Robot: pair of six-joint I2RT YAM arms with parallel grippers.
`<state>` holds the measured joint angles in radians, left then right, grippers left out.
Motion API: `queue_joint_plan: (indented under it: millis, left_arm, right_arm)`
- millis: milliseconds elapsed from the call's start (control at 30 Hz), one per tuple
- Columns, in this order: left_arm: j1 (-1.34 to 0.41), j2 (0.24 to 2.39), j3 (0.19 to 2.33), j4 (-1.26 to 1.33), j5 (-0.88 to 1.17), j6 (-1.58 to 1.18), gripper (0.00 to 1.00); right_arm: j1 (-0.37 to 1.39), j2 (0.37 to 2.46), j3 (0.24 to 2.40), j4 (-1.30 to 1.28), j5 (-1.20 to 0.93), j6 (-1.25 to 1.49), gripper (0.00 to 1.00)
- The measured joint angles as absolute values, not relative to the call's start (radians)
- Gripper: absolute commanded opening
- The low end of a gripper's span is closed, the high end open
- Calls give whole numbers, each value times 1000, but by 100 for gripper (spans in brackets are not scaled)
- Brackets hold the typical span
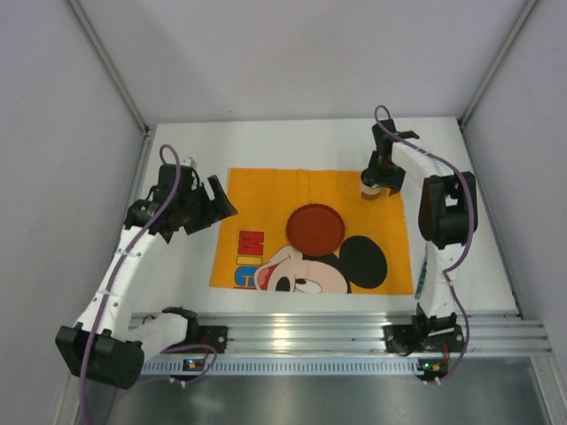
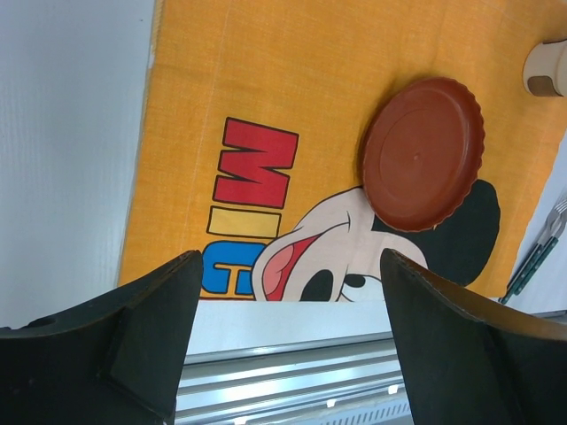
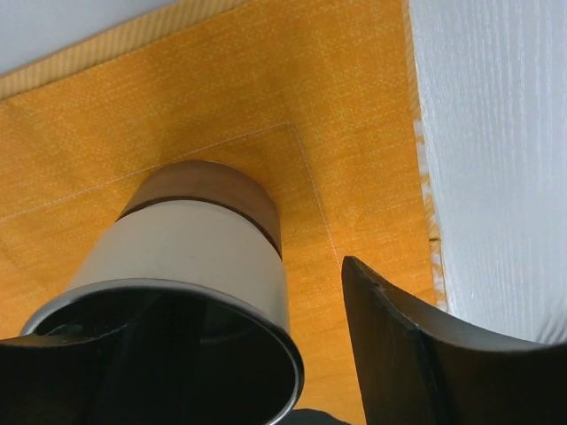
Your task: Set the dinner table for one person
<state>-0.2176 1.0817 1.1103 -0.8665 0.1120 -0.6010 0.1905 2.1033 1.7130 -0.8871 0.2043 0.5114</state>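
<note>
On the white dinner table point(image 1: 186, 159) lies an orange Mickey Mouse placemat point(image 1: 266, 199) with a dark red plate point(image 1: 314, 227) upside-up at its middle. A beige cup with a brown base point(image 1: 372, 188) stands upright on the mat's far right corner. My right gripper point(image 1: 379, 177) is right over it and open. In the right wrist view the cup point(image 3: 195, 248) fills the left side, and the outer finger point(image 3: 399, 336) stands clear of its wall with orange mat showing between. My left gripper point(image 1: 217, 202) hovers open by the mat's left edge, holding nothing.
Cutlery with teal handles point(image 2: 536, 252) lies on the table just off the mat's right edge, beside the right arm. A ribbed aluminium rail point(image 1: 310, 332) runs along the near edge. Grey walls close in the sides and the back.
</note>
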Motion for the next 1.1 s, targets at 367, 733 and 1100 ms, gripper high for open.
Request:
queue_joint_plan:
  millis: [367, 733, 1100]
  left_arm:
    - [-218, 1093, 1106, -869, 136, -577, 86]
    - [-221, 1076, 1019, -845, 206, -573, 86]
    - [-228, 868, 767, -843, 255, -605, 86]
  right_arm:
    - [178, 1980, 1709, -894, 199, 487, 79]
    - [-245, 1372, 1273, -888, 57, 463, 75]
    - [-332, 1333, 802, -889, -82, 465, 49]
